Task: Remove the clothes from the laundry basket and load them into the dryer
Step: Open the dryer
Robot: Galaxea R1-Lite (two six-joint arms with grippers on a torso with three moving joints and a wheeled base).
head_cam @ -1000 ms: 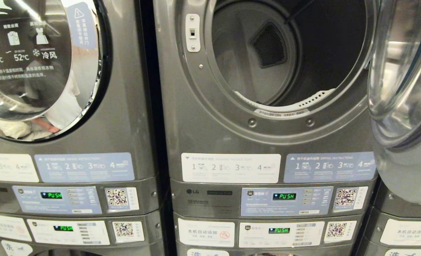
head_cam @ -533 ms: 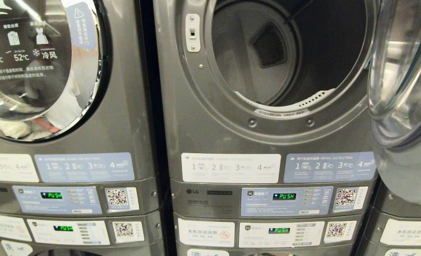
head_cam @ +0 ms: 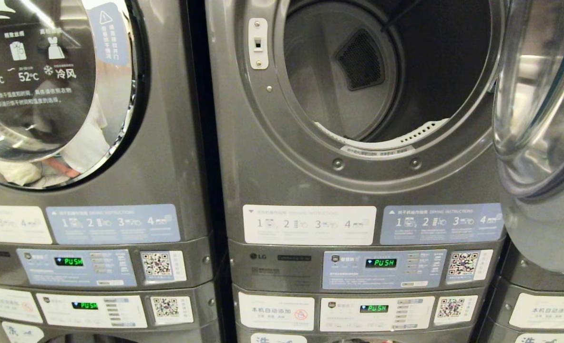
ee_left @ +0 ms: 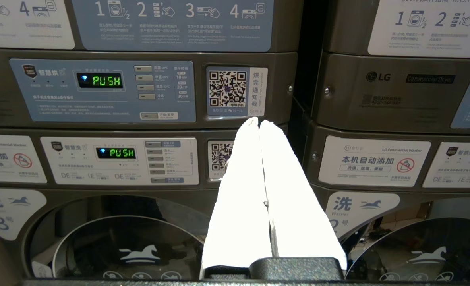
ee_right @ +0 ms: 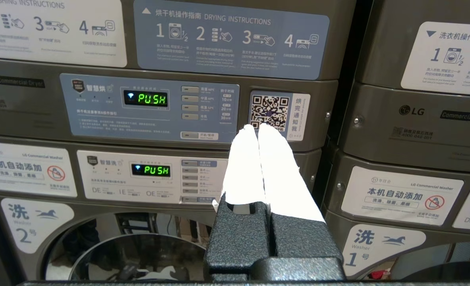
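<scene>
The left end effector has its two white fingers pressed together with nothing between them, and its tips sit in front of the QR sticker on the neighbouring machine's control panel. The right end effector is likewise pressed together and empty, its tips just below the QR sticker on the dryer's control panel, where a green "PUSH" display glows. Neither arm shows in the head view.

The dryer fills the middle of the head view. Its round opening is uncovered, and the dark drum behind it holds no clothes that can be seen. The dryer's door is swung out to the right of the opening. Below the opening sit a white instruction label and a blue one, and under them the control panel. To the left of the dryer stands another machine with its door shut. The laundry basket and the clothes are in none of the views.
</scene>
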